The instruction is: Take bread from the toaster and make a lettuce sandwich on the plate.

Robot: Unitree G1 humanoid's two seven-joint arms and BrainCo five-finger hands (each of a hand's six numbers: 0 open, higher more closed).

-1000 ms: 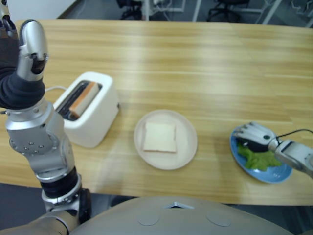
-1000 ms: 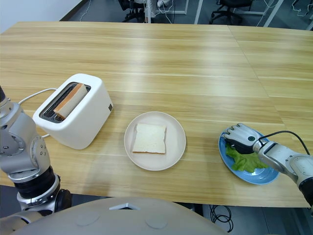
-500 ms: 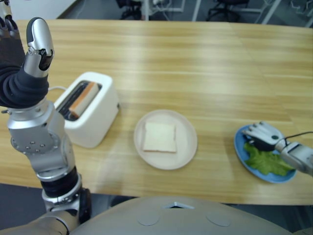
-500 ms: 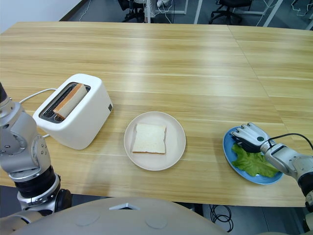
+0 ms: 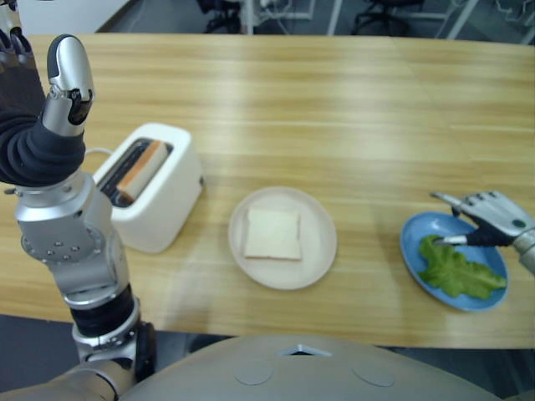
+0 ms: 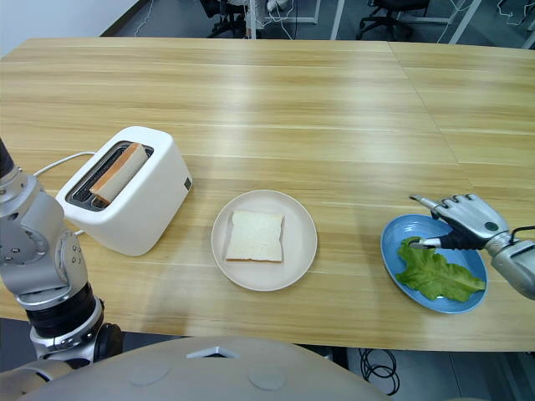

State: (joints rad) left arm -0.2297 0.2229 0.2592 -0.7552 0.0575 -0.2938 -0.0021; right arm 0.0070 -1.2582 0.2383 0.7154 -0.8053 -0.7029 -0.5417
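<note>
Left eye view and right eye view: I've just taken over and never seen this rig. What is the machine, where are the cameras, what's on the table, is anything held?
It is a humanoid robot whose two arms end in fingered hands. Both pictures come from one stereo camera on its head, looking down, so they show the same scene. On the table stand a white toaster with a bread slice in its slot, a cream plate with a second slice lying flat, and a blue plate with lettuce. The right hand hangs over the blue plate, fingers spread, holding nothing. The left hand is raised at the left edge.
</note>
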